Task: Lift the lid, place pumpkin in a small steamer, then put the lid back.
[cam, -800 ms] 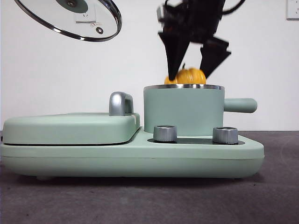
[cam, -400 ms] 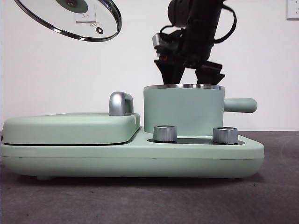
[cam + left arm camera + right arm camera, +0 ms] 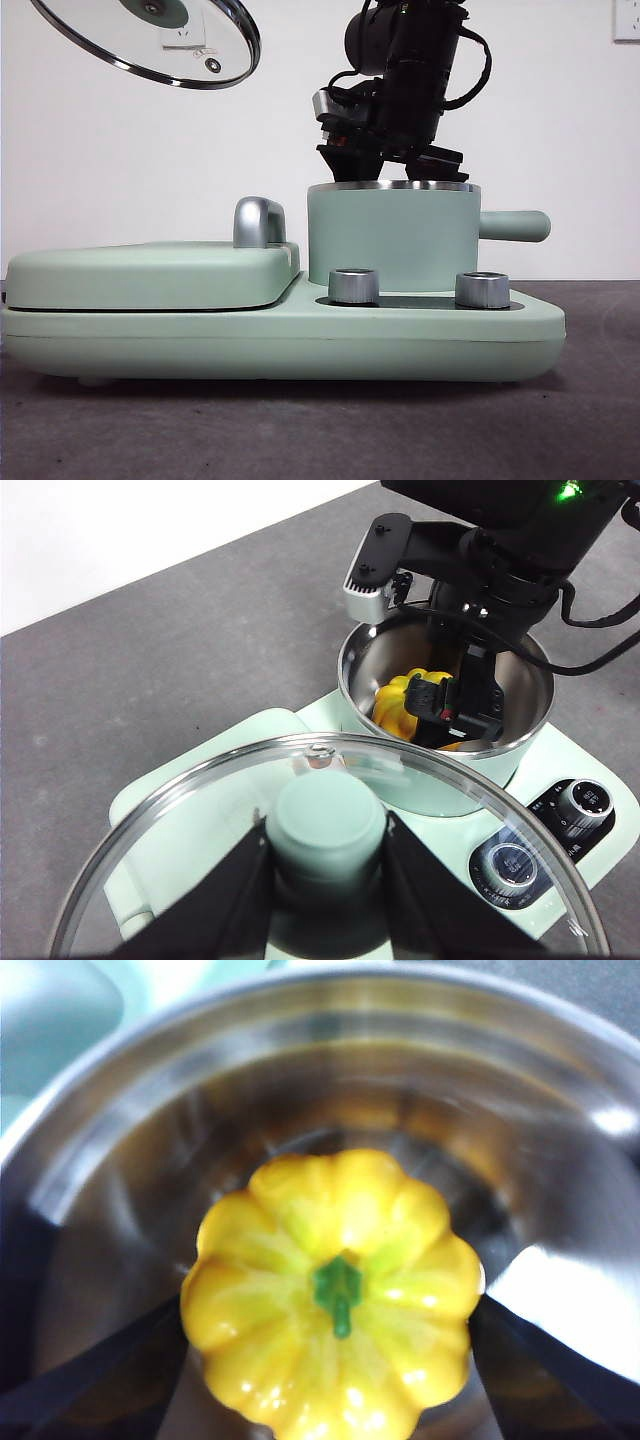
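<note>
Pumpkin [image 3: 335, 1295] inside small steamer [image 3: 392, 235], right hand [image 3: 330, 1320] gripping it

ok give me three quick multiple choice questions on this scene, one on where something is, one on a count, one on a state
1. Where is the pumpkin?
A. on the griddle cover
B. inside the small steamer
C. on the table

2. How many steel dials does the front view show on the base?
A. one
B. two
C. four

3. What state is the lid in?
A. seated on the steamer
B. lying on the table
C. held up by the left gripper

Answers: 1 B, the right gripper reaches into the pot beside it. 2 B, two stand below the pot. 3 C, the jaws clamp its green knob.
</note>
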Robot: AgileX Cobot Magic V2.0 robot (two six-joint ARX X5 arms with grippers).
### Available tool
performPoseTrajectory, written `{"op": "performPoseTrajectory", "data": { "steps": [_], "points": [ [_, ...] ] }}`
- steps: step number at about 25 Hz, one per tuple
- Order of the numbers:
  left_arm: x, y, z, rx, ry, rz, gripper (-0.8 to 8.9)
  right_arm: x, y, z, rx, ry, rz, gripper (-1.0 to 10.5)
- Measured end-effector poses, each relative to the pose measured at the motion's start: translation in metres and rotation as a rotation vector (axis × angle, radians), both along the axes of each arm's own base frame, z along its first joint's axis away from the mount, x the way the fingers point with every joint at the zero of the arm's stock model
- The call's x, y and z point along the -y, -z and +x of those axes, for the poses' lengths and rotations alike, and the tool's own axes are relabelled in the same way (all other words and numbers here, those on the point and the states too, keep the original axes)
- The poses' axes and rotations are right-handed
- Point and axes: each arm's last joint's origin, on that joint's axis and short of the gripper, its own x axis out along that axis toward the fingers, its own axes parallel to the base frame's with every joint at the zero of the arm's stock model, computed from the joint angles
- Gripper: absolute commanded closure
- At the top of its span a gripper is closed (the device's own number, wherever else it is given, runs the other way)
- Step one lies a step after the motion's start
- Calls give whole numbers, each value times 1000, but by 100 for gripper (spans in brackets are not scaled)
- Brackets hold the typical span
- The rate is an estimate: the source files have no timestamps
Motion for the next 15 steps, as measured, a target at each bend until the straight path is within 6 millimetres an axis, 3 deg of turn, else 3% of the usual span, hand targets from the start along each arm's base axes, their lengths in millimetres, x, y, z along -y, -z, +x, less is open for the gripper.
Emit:
{"op": "performPoseTrajectory", "data": {
  "steps": [10,15],
  "points": [
    [0,0,0,-2,-2,-3,804,-4,4,-1,-12,-15,-19,454],
    [0,0,0,-3,-3,-6,804,-3,3,-1,-7,-12,-18,456]
  ]
}}
